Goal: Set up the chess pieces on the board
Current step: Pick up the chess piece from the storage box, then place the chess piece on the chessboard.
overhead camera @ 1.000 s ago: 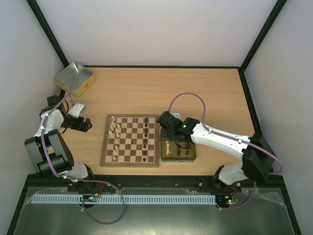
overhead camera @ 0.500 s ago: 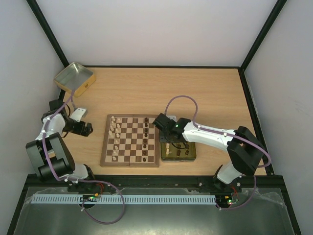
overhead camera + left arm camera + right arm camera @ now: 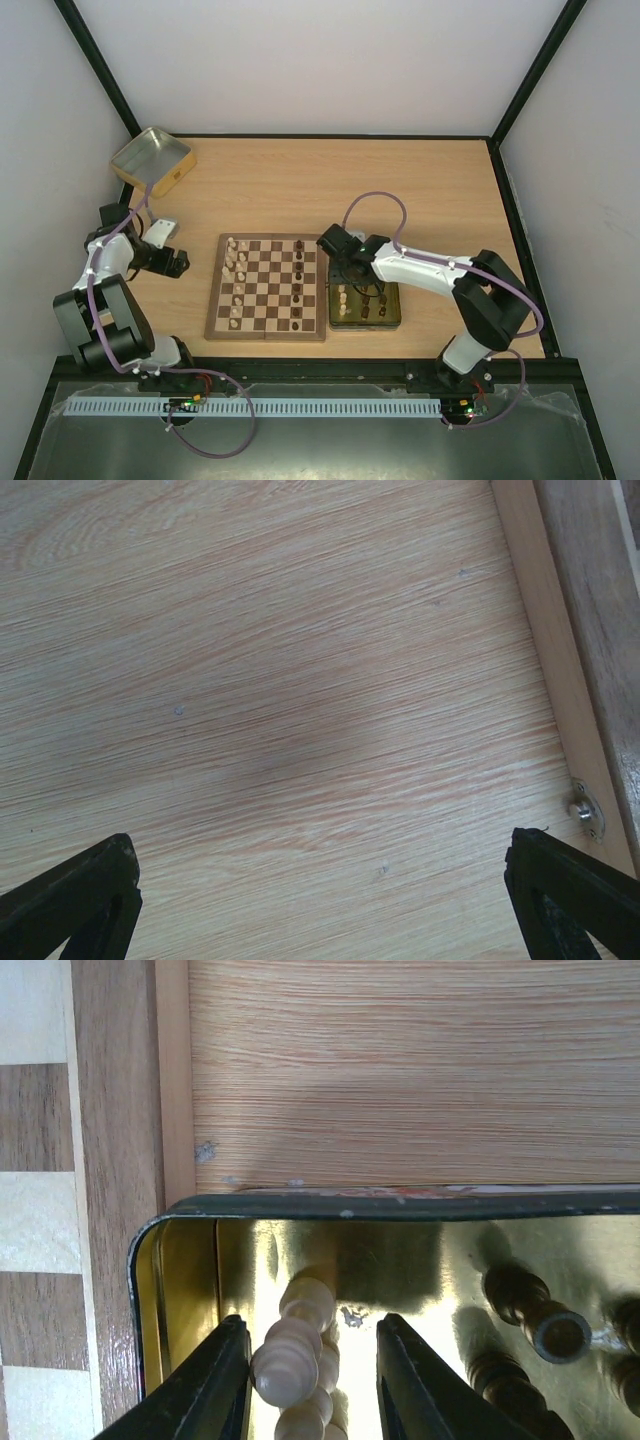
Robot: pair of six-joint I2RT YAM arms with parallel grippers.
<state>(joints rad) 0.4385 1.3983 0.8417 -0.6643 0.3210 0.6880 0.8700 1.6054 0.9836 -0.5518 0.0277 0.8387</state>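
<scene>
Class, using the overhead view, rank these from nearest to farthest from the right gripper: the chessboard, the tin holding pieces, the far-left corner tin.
1. Tin holding pieces: directly under the right gripper.
2. Chessboard: just to its left.
3. Far-left corner tin: farthest, at the back left.

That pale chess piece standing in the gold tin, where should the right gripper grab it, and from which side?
Across its turned middle, from straight above. The pale piece stands upright by the tin's corner, between the right gripper's open fingers, so closing would pinch its narrow width. The tin wall beside it probably blocks a sideways approach.
</scene>
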